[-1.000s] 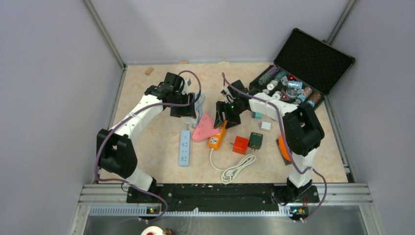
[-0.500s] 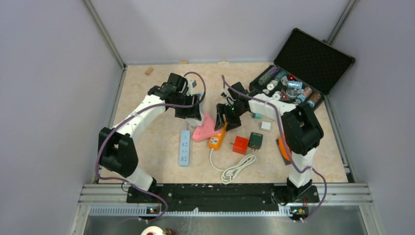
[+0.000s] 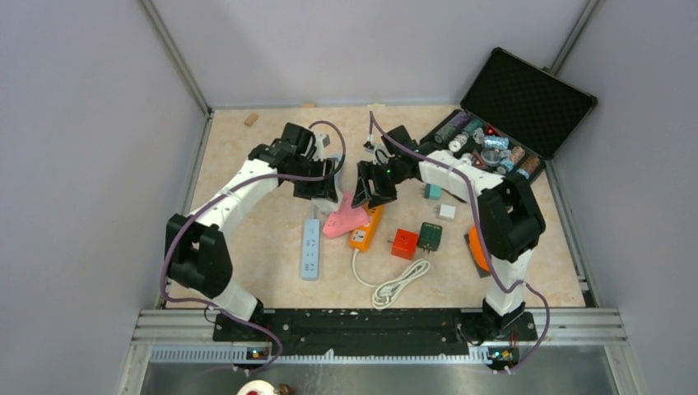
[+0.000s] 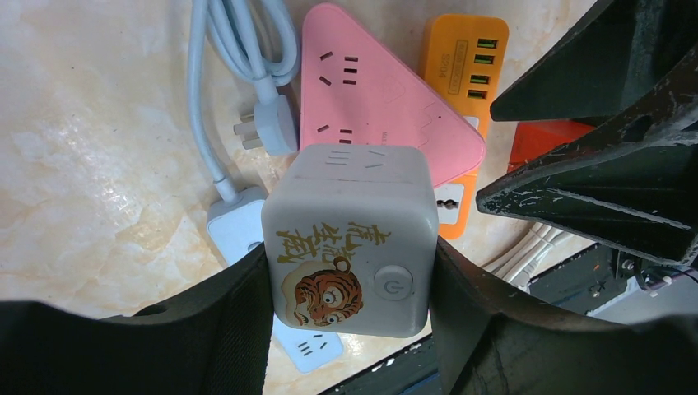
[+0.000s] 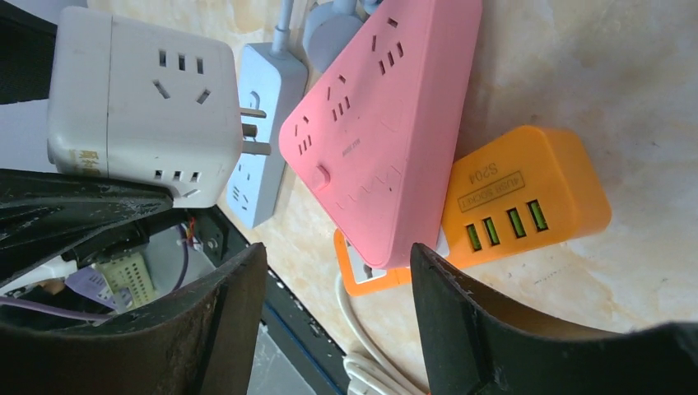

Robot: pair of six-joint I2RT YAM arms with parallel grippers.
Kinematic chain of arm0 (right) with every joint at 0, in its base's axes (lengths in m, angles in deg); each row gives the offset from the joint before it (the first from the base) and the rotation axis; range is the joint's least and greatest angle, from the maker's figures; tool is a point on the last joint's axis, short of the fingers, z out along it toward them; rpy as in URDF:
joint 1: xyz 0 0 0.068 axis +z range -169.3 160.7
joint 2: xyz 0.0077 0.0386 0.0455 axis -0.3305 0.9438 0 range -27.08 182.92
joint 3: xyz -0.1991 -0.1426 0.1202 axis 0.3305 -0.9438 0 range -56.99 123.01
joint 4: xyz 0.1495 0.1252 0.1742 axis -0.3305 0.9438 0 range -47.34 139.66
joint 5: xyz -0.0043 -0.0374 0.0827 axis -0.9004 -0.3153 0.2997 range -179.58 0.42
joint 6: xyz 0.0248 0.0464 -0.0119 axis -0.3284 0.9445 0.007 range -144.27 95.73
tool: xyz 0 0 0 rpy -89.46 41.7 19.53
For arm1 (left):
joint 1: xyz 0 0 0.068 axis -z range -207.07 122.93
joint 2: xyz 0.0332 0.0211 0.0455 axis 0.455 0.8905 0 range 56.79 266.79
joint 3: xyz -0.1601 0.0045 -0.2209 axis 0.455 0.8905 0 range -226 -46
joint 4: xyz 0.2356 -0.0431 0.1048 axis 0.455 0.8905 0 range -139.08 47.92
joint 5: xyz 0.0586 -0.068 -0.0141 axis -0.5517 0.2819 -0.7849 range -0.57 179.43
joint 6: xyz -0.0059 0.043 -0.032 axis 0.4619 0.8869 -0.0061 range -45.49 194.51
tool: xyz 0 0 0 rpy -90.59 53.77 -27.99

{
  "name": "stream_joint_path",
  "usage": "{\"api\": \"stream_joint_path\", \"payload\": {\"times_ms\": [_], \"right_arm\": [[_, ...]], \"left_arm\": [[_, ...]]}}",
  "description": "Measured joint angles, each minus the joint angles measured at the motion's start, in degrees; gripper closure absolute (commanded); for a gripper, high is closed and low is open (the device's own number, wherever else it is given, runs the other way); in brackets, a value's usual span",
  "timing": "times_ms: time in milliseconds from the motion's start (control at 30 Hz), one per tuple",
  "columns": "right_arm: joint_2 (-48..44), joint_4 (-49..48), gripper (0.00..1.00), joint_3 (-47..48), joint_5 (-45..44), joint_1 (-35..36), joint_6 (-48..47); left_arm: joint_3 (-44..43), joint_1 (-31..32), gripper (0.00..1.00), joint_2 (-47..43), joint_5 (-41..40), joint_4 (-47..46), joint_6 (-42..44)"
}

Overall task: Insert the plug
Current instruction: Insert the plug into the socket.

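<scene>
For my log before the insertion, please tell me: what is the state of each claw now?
Left claw: closed on the white cube socket.
Right claw: open, holding nothing.

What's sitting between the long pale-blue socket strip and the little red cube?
The orange socket strip, with a pink triangular block partly over it, clearest in the top view.

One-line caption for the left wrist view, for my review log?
Left gripper clamps a white cube adapter bearing a tiger sticker, near the pink triangular power strip.
</scene>
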Motion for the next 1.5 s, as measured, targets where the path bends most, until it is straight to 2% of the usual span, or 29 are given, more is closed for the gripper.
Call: {"api": "stream_joint_path", "payload": {"times_ms": [300, 567, 1000, 1200, 1500], "right_arm": [[1.5, -0.2, 0.39, -1.0, -2.3, 0.0, 0.3], [1.1, -2.2, 0.48, -7.3, -1.7, -0.1, 0.7], [1.0, -2.3, 0.55, -7.6, -2.6, -0.2, 1.0], [1.1, -2.2, 0.57, -7.6, -2.7, -0.2, 1.0], [1.2, -2.0, 0.64, -7.6, -2.6, -0.3, 1.2]], "left_arm": [[0.0, 0.0, 1.0, 0.0, -0.2, 0.0, 0.0], [0.2, 0.0, 1.0, 0.0, 0.2, -0.6, 0.0], [-1.4, 0.7, 1.0, 2.3, 4.6, 0.0, 2.2], [-4.9, 2.7, 1.0, 6.6, 2.5, 2.8, 5.0], [-5.0, 4.0, 1.0, 7.0, -2.8, 4.1, 6.0]]}}
